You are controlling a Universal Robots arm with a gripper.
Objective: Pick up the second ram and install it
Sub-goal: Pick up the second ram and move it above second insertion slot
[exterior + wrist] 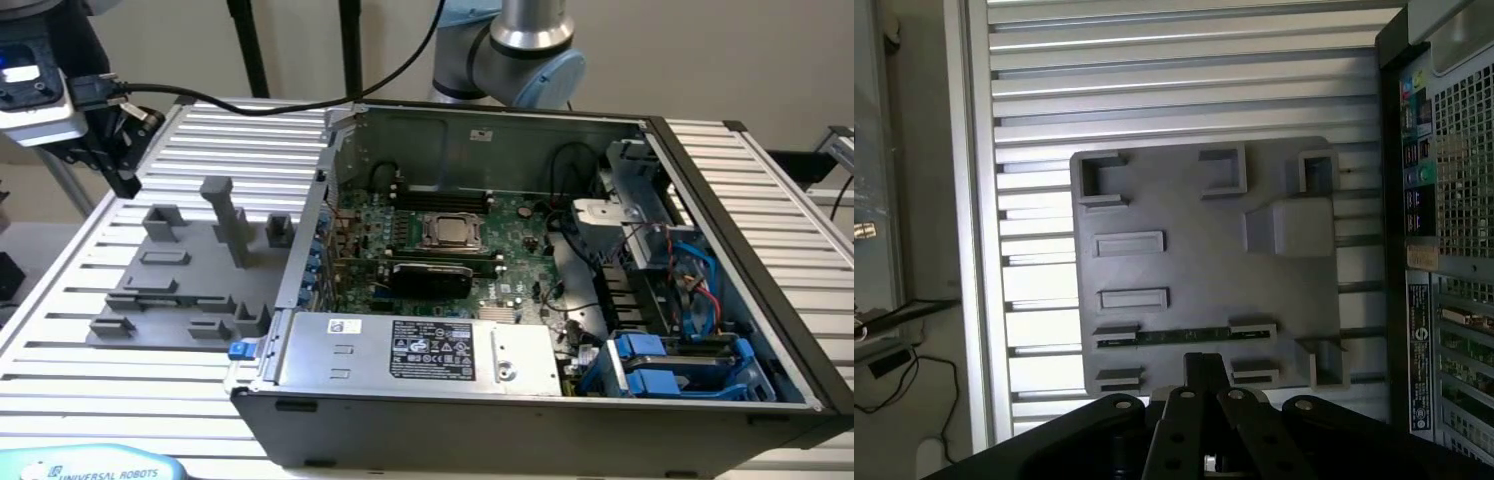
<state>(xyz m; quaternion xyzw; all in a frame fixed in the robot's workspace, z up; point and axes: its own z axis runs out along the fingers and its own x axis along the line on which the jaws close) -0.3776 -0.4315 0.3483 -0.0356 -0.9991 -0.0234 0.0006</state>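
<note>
The second ram (1184, 335) is a thin dark-green stick lying on edge in the grey clips of the holder plate (1204, 270). My gripper (1204, 362) hangs above the plate, its dark fingers together well above the stick and apart from it, holding nothing. In the exterior view the gripper (124, 182) is high over the far left corner of the holder plate (160, 300). The open computer case (534, 270) stands to the exterior view's right of the plate, with the large green motherboard (521, 235) and its long memory slots (441, 197) inside.
Grey posts and blocks (224, 215) stick up from the holder plate. The case wall (314, 240) rises right beside the plate. A power supply (427, 350) and blue drive bays (667, 365) fill the case front. The slatted table (94, 390) extends around.
</note>
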